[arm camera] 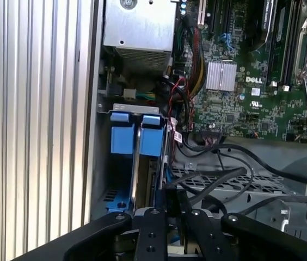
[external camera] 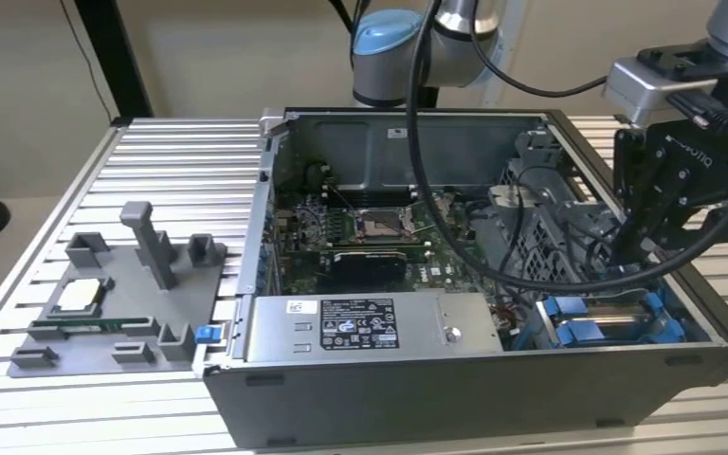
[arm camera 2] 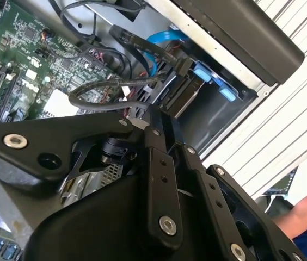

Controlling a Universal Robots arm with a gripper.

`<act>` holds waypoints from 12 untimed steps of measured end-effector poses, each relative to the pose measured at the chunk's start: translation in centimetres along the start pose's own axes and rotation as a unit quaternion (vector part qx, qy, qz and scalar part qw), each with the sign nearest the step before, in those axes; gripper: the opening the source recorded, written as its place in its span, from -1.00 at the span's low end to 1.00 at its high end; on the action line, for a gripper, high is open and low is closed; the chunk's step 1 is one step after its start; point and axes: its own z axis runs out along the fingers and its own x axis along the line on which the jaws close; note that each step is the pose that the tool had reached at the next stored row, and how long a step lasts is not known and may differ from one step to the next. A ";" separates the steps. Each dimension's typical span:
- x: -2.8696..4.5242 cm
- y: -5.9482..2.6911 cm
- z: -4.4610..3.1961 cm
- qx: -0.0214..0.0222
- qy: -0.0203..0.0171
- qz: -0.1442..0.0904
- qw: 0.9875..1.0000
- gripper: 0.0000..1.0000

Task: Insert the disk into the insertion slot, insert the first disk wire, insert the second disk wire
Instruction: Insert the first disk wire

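Your black claw [external camera: 626, 252] hangs right over the insertion slot [external camera: 564, 327], the grey metal bay with bright blue plastic rails and clips in a corner of the open grey computer case [external camera: 465, 398]. In both wrist views the fingers of the claw [arm camera 2: 161, 111] [arm camera: 170, 197] stand drawn together. A small black plug [arm camera 2: 182, 82] sits at their tips, but you cannot tell whether it is actually pinched.

In the slot, between the blue rails, you see a flat silver-grey face that looks like the disk [external camera: 618, 307]; its label is out of sight. A thin blue wire [arm camera 2: 156, 46] curls just beside the slot's blue clips [arm camera 2: 208, 75], and loose black cables [arm camera: 235, 179] loop over the perforated grey cage next to the slot [arm camera: 134, 138].

Just beside the slot, along the same case wall, lies the silver box with a black-and-white label [external camera: 364, 327] [arm camera: 140, 24]. Beyond the slot, deeper in the case, the green motherboard [external camera: 364, 232] [arm camera: 251, 92] [arm camera 2: 23, 60] covers the case floor.

The case rests on a ribbed aluminium worktop [external camera: 174, 161] [arm camera: 34, 109]. Well apart from the slot, past the far end of the silver box and outside the case, a grey plastic fixture tray [external camera: 111, 303] sits on the worktop.

Farthest from the slot in the second wrist view, a person's hand [arm camera 2: 306, 209] with a blue sleeve shows past the edge of the worktop.
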 end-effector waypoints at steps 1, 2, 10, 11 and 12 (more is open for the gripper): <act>0.03 -0.12 0.18 0.000 0.000 0.000 1.000 -1.00; 0.06 -0.23 0.35 0.000 0.000 0.000 1.000 -1.00; 0.17 -0.87 1.29 0.000 0.000 0.010 1.000 -1.00; 0.17 -0.89 1.40 0.000 0.000 0.012 1.000 -1.00; 0.17 -0.90 1.48 0.000 0.000 0.015 1.000 -1.00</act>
